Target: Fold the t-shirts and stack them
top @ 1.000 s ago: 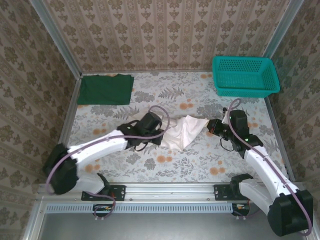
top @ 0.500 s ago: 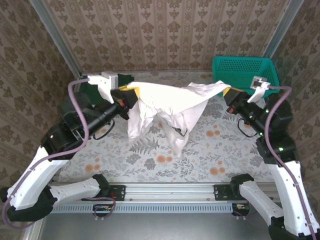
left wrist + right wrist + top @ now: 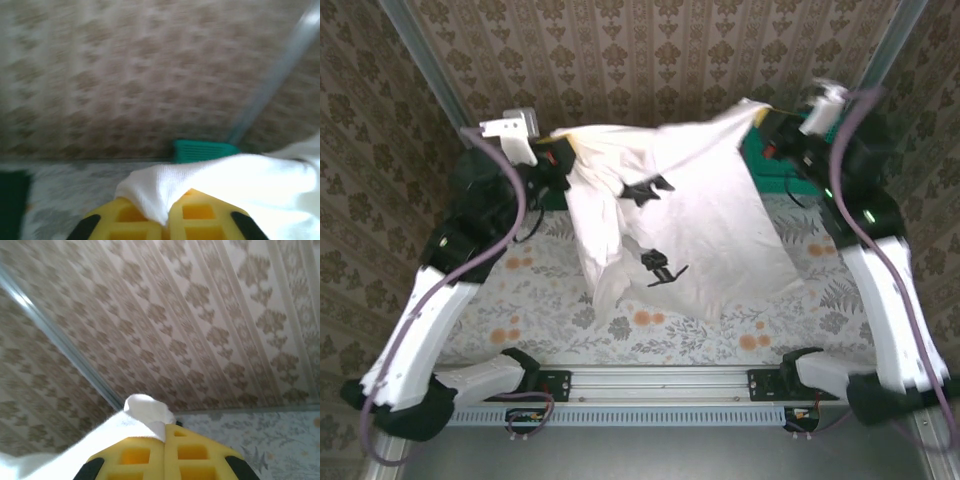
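The off-white t-shirt point(image 3: 700, 225) hangs spread in the air between both raised arms, its lower hem just above the floral table point(image 3: 520, 270). Two small dark marks show on its front. My left gripper point(image 3: 560, 158) is shut on the shirt's upper left corner; in the left wrist view white cloth point(image 3: 200, 180) is pinched between the yellow jaws of the gripper point(image 3: 167, 220). My right gripper point(image 3: 765, 120) is shut on the upper right corner, with a tuft of cloth point(image 3: 145, 412) sticking out of the closed gripper point(image 3: 165, 440). The dark green t-shirt point(image 3: 11, 200) lies flat at the back left.
A teal mesh basket point(image 3: 205, 150) stands at the back right corner, mostly behind my raised right arm in the top view. Patterned walls and metal corner posts point(image 3: 420, 60) close in the table on three sides.
Both arms have risen and moved apart, lifting the off-white shirt off the table. It went from a crumpled heap to a sheet stretched wide and high.
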Controlling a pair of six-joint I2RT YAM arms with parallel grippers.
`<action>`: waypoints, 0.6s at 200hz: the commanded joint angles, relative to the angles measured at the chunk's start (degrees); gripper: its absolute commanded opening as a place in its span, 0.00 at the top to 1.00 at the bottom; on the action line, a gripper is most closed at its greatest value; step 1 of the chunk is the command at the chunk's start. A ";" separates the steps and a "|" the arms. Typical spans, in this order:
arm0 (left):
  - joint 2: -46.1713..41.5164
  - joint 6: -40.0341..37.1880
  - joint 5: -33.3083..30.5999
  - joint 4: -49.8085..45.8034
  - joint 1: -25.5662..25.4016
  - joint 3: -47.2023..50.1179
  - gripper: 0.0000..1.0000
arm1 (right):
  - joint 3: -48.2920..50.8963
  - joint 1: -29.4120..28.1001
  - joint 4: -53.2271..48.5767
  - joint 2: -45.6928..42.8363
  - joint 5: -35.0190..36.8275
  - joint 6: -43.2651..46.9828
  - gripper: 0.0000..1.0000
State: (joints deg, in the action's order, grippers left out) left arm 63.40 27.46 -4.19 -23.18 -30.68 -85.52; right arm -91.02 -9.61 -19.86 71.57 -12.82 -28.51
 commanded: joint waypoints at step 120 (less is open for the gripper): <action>12.19 5.48 4.18 -3.52 12.80 23.01 0.10 | 31.25 1.61 -3.62 -2.91 3.56 -1.34 0.12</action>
State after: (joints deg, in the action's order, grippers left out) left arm 72.93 37.30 -0.60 -25.04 -12.71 -64.88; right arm -74.65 -7.35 -28.60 78.81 -8.14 -27.42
